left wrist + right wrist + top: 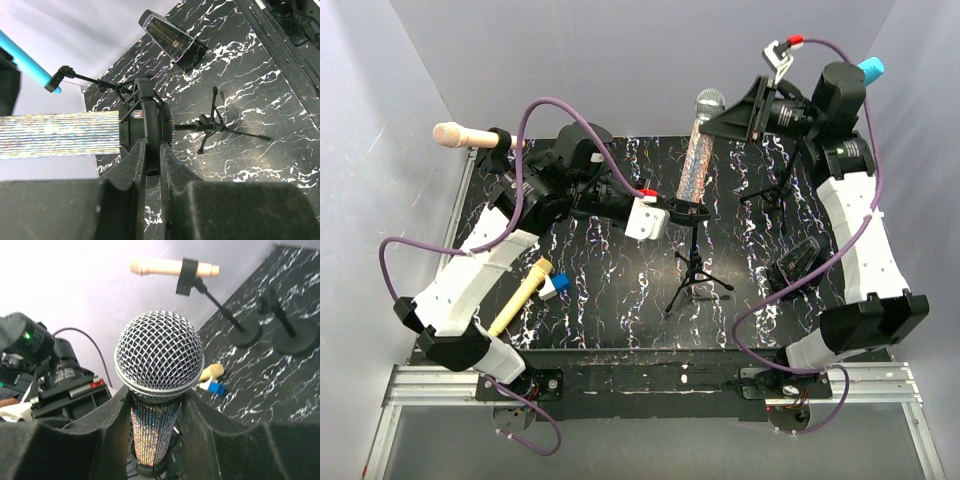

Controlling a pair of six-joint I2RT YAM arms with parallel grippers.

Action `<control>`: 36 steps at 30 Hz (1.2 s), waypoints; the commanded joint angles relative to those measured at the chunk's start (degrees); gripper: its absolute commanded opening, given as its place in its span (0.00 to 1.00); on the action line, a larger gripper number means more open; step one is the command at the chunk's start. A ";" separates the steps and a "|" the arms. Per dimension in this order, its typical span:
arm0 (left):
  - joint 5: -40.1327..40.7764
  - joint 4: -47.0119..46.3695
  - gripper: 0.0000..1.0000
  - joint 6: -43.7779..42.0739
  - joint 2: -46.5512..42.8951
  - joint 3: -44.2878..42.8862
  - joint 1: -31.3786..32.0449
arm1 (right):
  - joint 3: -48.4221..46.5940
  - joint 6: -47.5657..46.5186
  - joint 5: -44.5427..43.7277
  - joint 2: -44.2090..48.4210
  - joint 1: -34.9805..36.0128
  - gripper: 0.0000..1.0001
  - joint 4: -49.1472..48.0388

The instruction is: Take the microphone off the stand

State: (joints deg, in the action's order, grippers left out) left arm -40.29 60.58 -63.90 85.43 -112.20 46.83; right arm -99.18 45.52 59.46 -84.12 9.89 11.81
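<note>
Overhead, the glitter microphone [696, 160] lies tilted at the top of the tripod stand [695, 272], which sits midway across the surface [620, 310], its mesh head toward the far wall. The left hand [672, 212] meets the stand's top from the left. The right hand [748, 112] reaches the head end from the far right.

From the left wrist, the left hand [152, 150] is pinched narrow on the clip [145, 112], and the microphone [60, 135] runs out to the left, not yet drawn out.

From the right wrist, the right hand [156, 420] clasps the microphone [160, 355] just below its head.

Both grips look set. Sliding the microphone free of the clip is what remains.
</note>
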 commanded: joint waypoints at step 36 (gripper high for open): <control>19.55 -27.08 0.89 49.02 -0.80 -4.87 0.02 | -14.03 -21.17 1.17 -1.58 0.56 0.01 -9.70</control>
State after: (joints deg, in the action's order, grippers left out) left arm -24.29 40.47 -27.59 82.19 -114.56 47.83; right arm -113.51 26.52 56.80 -86.21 8.51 7.05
